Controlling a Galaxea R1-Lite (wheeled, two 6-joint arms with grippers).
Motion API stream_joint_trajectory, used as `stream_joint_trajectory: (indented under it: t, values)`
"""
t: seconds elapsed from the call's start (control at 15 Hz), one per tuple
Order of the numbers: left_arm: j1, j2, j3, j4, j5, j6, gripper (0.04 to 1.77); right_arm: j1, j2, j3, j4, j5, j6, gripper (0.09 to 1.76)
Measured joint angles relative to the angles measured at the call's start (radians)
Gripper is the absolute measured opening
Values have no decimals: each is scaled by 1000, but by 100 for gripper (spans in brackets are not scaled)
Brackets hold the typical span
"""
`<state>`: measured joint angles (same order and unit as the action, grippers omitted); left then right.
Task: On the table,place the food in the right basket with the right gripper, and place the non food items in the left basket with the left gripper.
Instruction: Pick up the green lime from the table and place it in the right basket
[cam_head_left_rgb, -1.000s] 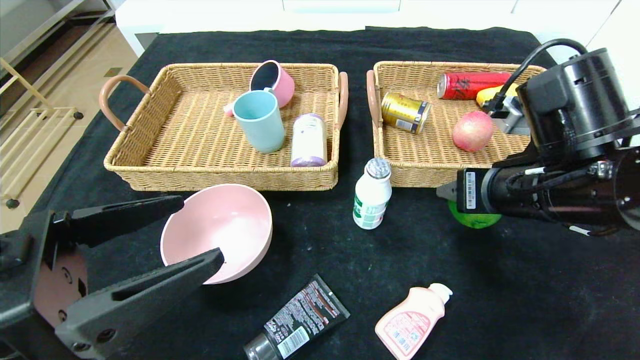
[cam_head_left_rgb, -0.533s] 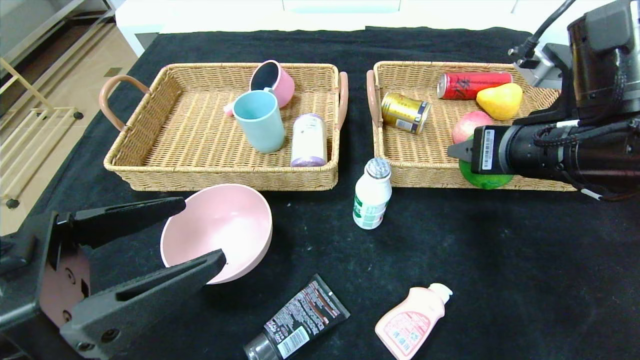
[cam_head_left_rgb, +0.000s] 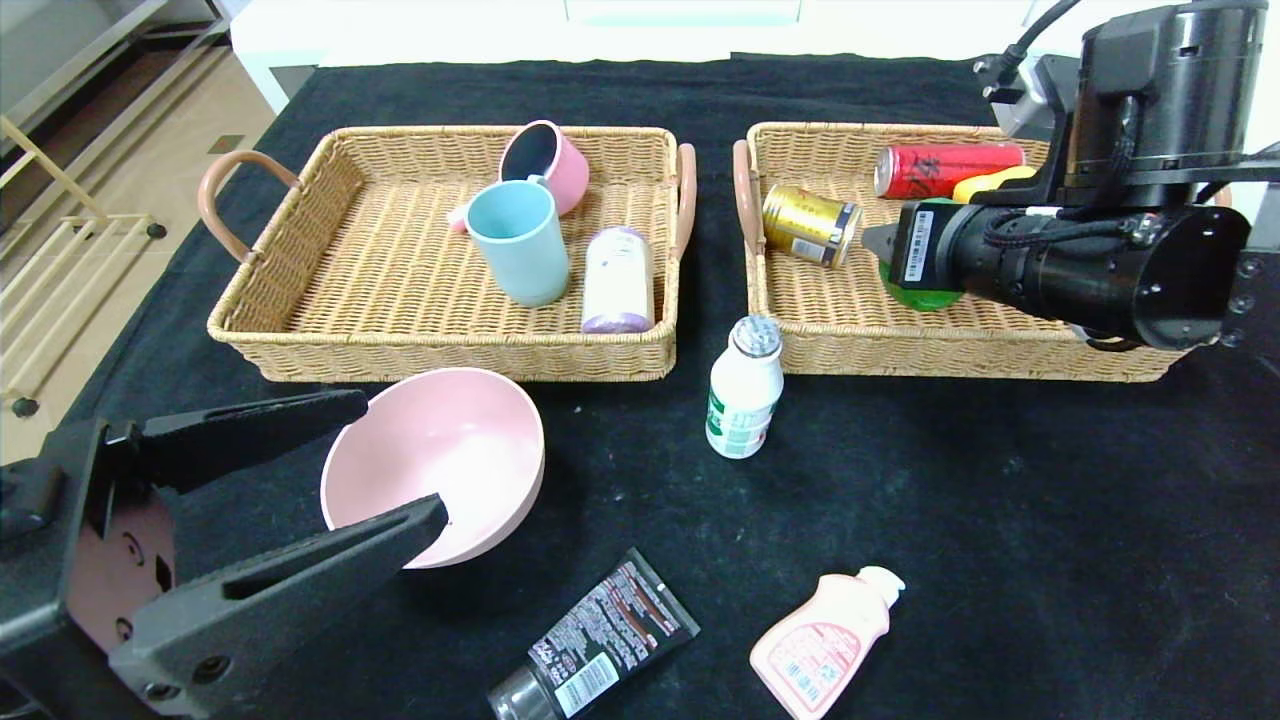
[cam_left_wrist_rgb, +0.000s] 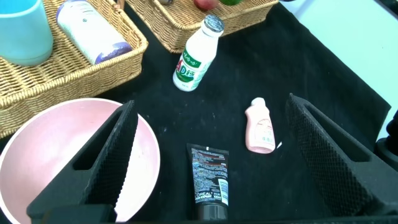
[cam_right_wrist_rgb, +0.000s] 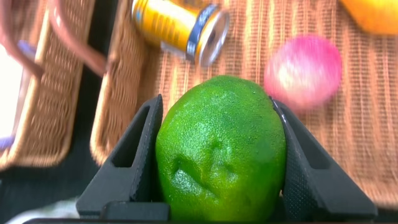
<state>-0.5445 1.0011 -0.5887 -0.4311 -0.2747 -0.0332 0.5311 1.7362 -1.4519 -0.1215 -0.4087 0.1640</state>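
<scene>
I have the right claw (cam_right_wrist_rgb: 217, 186) clenched on the lime (cam_right_wrist_rgb: 221, 146), carried above the right basket (cam_head_left_rgb: 830, 345) over its open weave, with the gold can (cam_head_left_rgb: 810, 224) just beside it toward the handle and the peach (cam_right_wrist_rgb: 303, 71) lying on the wicker close by. The fruit sits squarely between the two fingers, a hold that looks firm enough for the drop I judge comes next. A red can (cam_head_left_rgb: 945, 168) and a yellow fruit (cam_head_left_rgb: 990, 183) lie toward the far wall of that basket, so the free patch in the middle seems the sensible spot to let go. My left claw (cam_left_wrist_rgb: 208, 155) hangs released and wide near the tabletop (cam_head_left_rgb: 1000, 520), one finger over the pink bowl (cam_head_left_rgb: 440, 450), ready, I'd say, for the non-food round. The black tube (cam_head_left_rgb: 600, 640) and the pale pink bottle (cam_head_left_rgb: 825, 640) wait on the cloth near me; the small white bottle (cam_head_left_rgb: 745, 390) stands upright just in front of the gap between the two baskets. The left basket (cam_head_left_rgb: 300, 330) already holds two mugs (cam_head_left_rgb: 520, 240) and a white container (cam_head_left_rgb: 617, 280)
</scene>
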Motion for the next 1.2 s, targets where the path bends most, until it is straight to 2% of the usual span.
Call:
stream_joint_trajectory:
  t: [0.67, 0.93, 1.2]
  values:
    - [4, -5, -5, -2, 0, 0, 172, -61, 112, -107, -44, 36, -15, 114]
    - [8, -6, -7, -2, 0, 0, 172, -103, 141, -121, -83, 79, -15, 114]
    - [9, -6, -7, -2, 0, 0, 172, -115, 150, -123, -85, 81, -14, 114]
